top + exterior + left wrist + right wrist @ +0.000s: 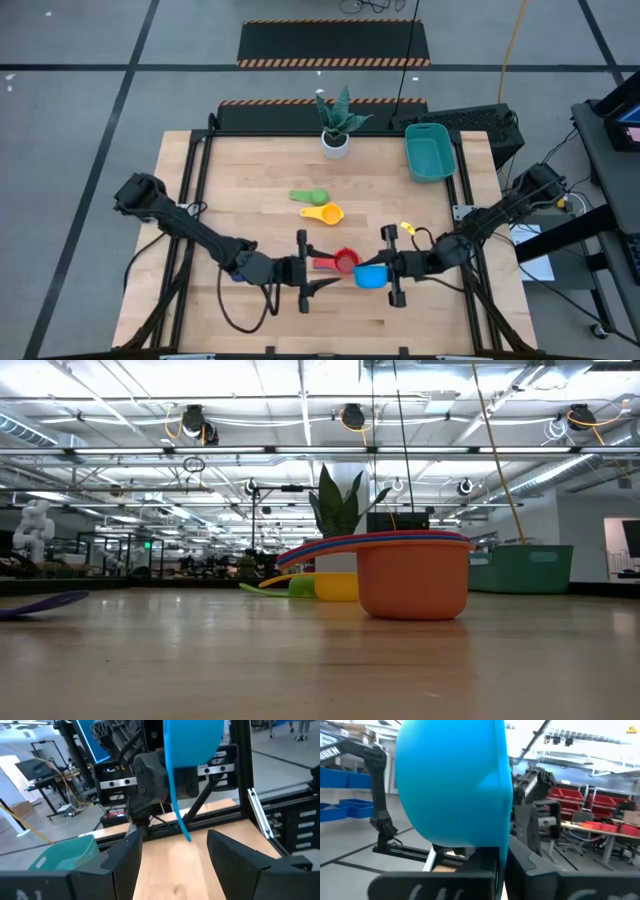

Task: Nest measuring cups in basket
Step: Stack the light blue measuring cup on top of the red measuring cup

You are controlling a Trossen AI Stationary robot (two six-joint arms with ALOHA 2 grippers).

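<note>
Right pincer [385, 272] clamped on bright blue plastic measuring cup [369, 277], raised above wooden tabletop [250, 180]. Left pincer [312, 272] fingers apart, empty, beside red plastic cup [345, 262]. Teal rectangular plastic basket [430, 152] at far right corner.

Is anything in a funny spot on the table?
No. The teal basket sits empty at the table's far right corner, while the green cup, yellow cup and red cup lie loose mid-table. The right pincer holds a blue cup facing the left pincer.

Potted plant [335, 120] on wooden table [250, 180]
</note>
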